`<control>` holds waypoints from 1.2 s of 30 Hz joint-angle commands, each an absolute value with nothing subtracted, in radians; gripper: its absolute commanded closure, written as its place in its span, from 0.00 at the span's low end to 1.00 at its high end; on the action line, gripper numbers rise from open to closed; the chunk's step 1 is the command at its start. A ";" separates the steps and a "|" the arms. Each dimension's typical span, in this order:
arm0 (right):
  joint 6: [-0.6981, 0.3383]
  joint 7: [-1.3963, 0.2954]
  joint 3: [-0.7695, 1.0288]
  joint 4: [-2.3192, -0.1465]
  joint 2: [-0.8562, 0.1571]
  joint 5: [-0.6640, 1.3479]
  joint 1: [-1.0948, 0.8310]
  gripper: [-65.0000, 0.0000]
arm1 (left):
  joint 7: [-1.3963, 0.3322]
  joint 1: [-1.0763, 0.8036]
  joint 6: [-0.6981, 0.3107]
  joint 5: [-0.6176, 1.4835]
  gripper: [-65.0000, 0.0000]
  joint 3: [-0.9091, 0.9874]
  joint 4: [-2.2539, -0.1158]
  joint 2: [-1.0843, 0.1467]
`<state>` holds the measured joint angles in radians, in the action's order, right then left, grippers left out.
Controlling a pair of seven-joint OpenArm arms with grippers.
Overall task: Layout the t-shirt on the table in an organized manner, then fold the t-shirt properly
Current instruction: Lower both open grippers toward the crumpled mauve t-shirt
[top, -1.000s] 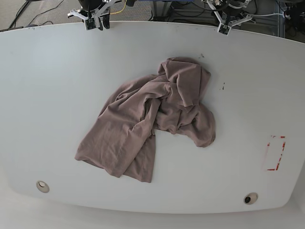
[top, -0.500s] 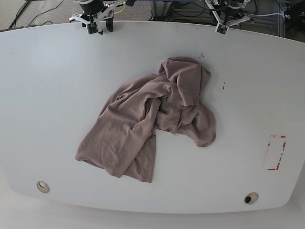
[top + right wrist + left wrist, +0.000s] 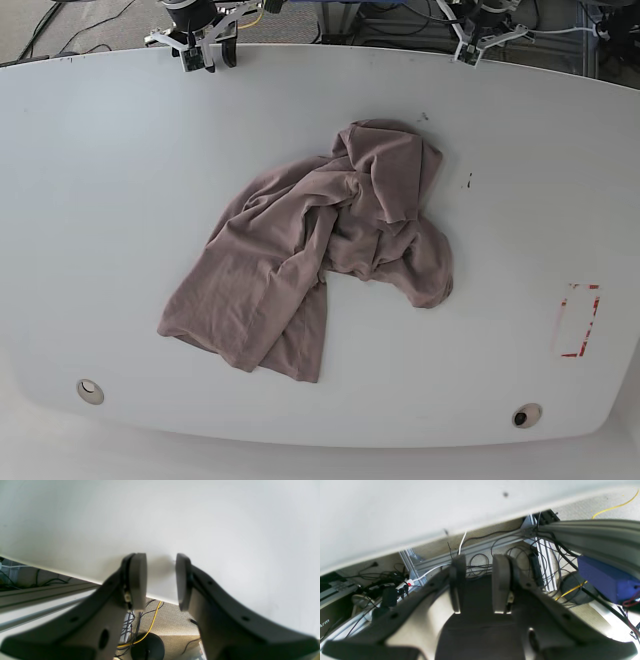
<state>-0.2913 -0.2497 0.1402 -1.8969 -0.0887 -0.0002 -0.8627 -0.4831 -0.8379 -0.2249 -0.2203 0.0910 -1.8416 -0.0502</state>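
the t-shirt [image 3: 320,260] lies crumpled in the middle of the table [image 3: 100,200], the only bulk on the surface. wide bare tabletop surrounds it on every side, so a gripper can pass along the far edge, down either flank and across the near strip. the red dashed rectangle [image 3: 577,320] and the two round holes [image 3: 90,390] lie flat. beyond the far edge, cables [image 3: 480,565] and metal rails [image 3: 470,551] crowd the space below table level.

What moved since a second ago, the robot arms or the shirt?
Both arms shifted slightly at the table's far edge: the right gripper and the left gripper. Neither took hold of anything. The t-shirt stayed crumpled in the same spot.
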 commanded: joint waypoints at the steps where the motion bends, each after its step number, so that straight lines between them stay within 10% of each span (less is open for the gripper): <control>1: -0.294 -0.237 0.143 -1.914 -0.093 0.004 -0.875 0.71 | -0.475 -0.858 -0.225 -0.217 0.75 0.093 -1.860 -0.051; 36: -0.295 -0.232 0.200 -2.017 -0.093 0.010 -0.938 0.71 | -0.421 -0.951 -0.312 -0.130 0.75 0.312 -2.018 -0.005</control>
